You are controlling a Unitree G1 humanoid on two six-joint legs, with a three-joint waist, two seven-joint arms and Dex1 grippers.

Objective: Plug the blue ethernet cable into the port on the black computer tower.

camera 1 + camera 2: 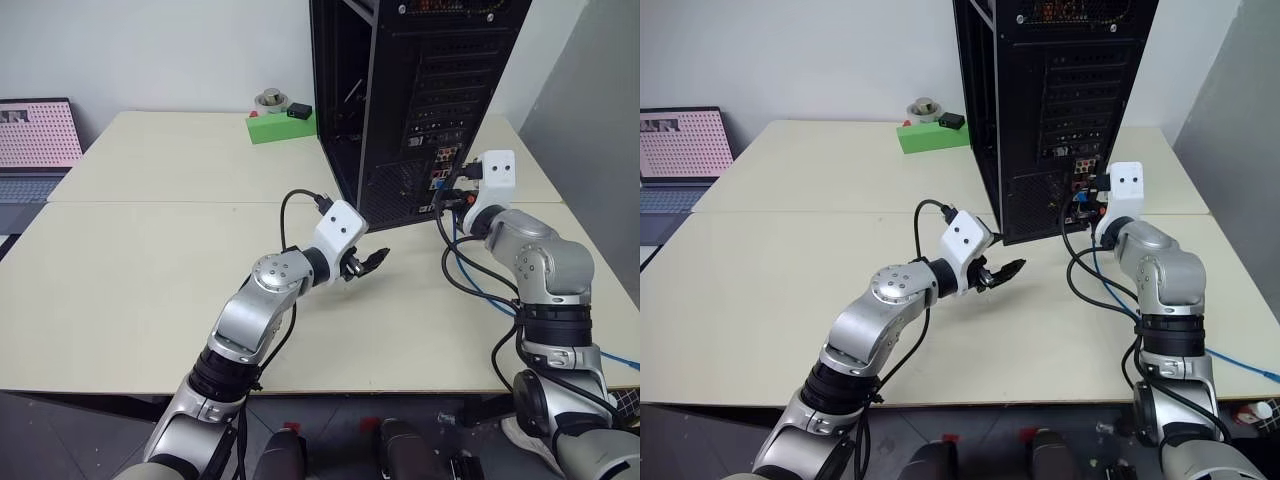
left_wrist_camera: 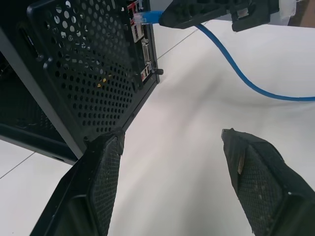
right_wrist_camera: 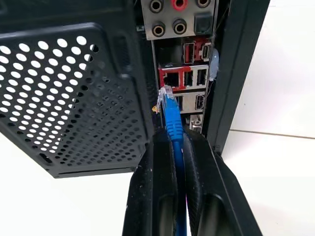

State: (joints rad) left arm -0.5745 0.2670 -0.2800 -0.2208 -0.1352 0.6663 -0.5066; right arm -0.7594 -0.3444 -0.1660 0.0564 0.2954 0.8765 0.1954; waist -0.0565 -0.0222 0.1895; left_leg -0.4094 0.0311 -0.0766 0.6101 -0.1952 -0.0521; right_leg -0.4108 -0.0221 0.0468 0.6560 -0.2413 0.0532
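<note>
Right wrist view: blue ethernet cable (image 3: 173, 123) lengthwise toward port (image 3: 171, 78)

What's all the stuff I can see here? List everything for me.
table: two, beige, pushed together.
black computer tower: one, black, standing at the far side, rear panel facing the robot.
port: one, red-framed, rear panel.
blue ethernet cable: one, blue, clear plug just short of the port.
green block: one, green, beside the tower, small items on top.
laptop: one, pink screen, far left.
left gripper: one, black, open, empty.
right gripper: one, black, shut on the cable.
</note>
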